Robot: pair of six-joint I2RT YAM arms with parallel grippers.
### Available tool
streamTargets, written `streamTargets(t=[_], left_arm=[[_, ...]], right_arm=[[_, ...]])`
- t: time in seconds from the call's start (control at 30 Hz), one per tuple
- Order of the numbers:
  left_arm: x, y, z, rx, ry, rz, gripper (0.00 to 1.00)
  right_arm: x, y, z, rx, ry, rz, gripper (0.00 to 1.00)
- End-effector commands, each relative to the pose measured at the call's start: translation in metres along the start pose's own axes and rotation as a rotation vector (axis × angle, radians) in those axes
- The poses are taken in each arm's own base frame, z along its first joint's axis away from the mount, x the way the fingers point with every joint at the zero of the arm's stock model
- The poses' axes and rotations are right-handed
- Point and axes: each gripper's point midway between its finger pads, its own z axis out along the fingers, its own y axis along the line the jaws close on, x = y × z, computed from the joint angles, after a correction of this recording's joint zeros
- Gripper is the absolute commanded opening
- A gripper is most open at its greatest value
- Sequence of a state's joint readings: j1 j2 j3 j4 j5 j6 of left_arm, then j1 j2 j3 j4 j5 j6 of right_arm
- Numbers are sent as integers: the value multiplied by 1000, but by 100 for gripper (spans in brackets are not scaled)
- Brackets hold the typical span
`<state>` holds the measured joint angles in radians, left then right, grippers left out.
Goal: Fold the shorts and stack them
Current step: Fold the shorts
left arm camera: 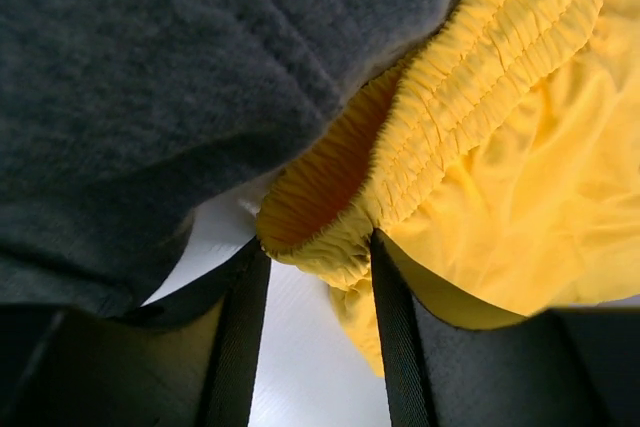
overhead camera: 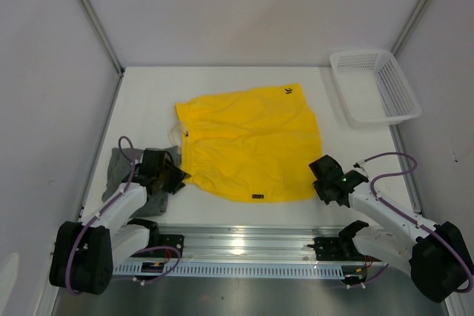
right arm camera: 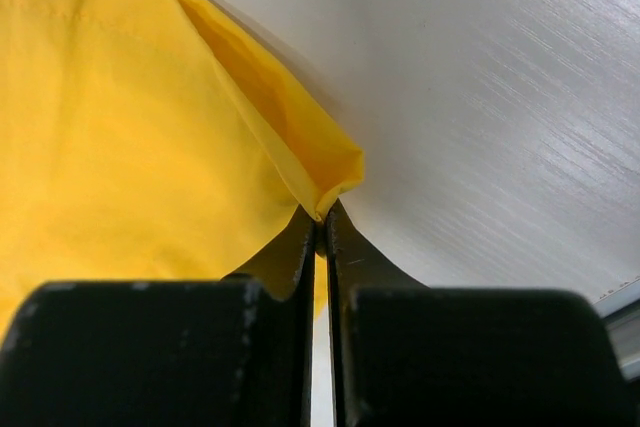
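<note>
The yellow shorts (overhead camera: 248, 142) lie spread flat in the middle of the table, with small dark tags at the far and near hems. The dark grey shorts (overhead camera: 121, 169) lie folded at the left, partly under my left arm. My left gripper (overhead camera: 174, 177) is at the yellow waistband's near left corner. In the left wrist view the gripper (left arm camera: 315, 247) is open, with the gathered yellow waistband (left arm camera: 330, 237) bunched between its fingertips and grey cloth (left arm camera: 150, 77) above. My right gripper (right arm camera: 321, 219) is shut on the yellow shorts' near right corner (right arm camera: 330, 172); in the top view it (overhead camera: 320, 175) sits at that hem.
A white mesh basket (overhead camera: 374, 86) stands at the back right near the wall. Grey walls close in the table on three sides. The metal rail (overhead camera: 244, 246) with the arm bases runs along the near edge.
</note>
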<state>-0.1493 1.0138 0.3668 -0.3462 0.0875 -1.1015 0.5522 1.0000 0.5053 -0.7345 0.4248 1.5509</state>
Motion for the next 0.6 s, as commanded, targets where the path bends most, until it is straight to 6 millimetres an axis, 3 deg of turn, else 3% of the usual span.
streamTargets(t=[0.0,0.17,0.23,0.27,0.4,0.57], left_arm=[[0,-5,10,29,-34,-46,44],[-7,-3,14,7,-102,-70,43],[-7,0,16,6,-115,-80,37],[-7,1,17,7,-119,-88,33],[-10,1,18,11,-137,-80,0],[-12,3,3,-52,-132,-9,0]], right_arm=[[-6,2,-2,-14,-24,11,0],[-6,2,-6,-26,-22,13,0],[-6,1,-7,-31,-24,18,0],[-6,1,-8,-30,-24,18,0],[-8,-2,-10,-24,-28,9,0],[-16,-5,-27,-25,-40,-52,0]])
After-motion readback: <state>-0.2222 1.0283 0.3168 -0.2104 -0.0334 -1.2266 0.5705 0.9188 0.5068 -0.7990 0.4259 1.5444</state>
